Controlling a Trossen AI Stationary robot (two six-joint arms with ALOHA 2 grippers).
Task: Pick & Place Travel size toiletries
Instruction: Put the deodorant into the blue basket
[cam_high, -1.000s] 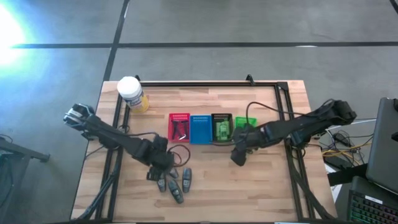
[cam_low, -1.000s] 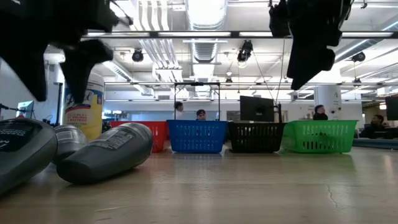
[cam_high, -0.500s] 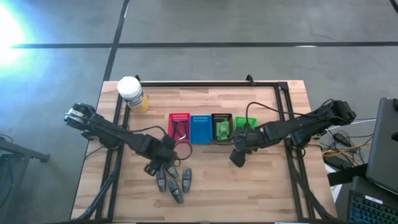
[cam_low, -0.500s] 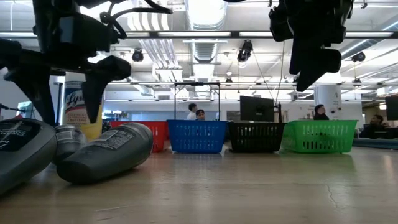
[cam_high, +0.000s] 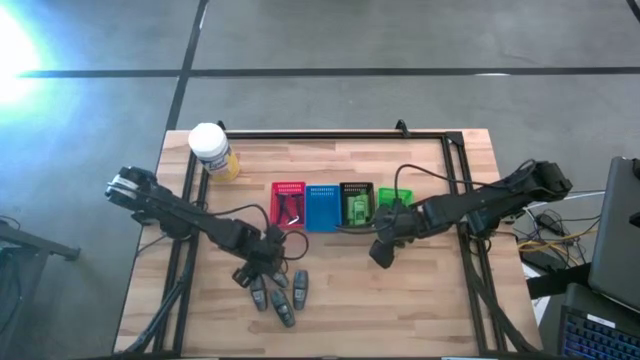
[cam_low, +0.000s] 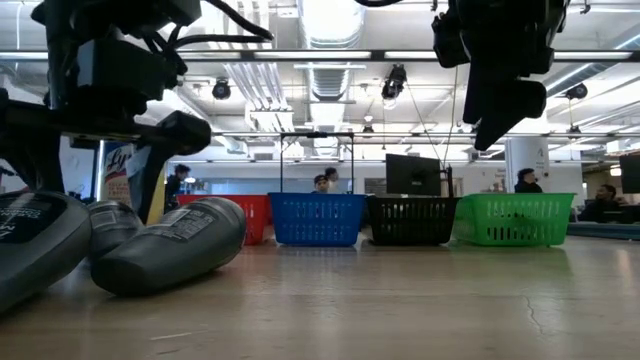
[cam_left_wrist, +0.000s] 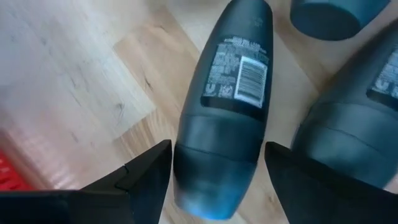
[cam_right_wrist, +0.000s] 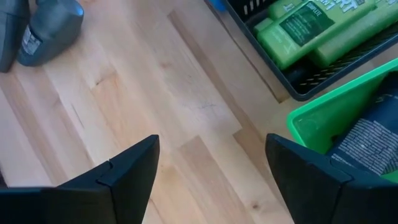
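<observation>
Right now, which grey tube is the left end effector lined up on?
The grey tube between the open left end effector fingers, barcode label up; the neighbouring tubes lie outside them.

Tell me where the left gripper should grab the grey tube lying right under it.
Judging by the left wrist view, grip the grey tube across its narrow width near the cap seam, coming straight down. It lies flat, label up, and the left gripper already straddles it with open fingers. Neighbouring tubes crowd one side.
</observation>
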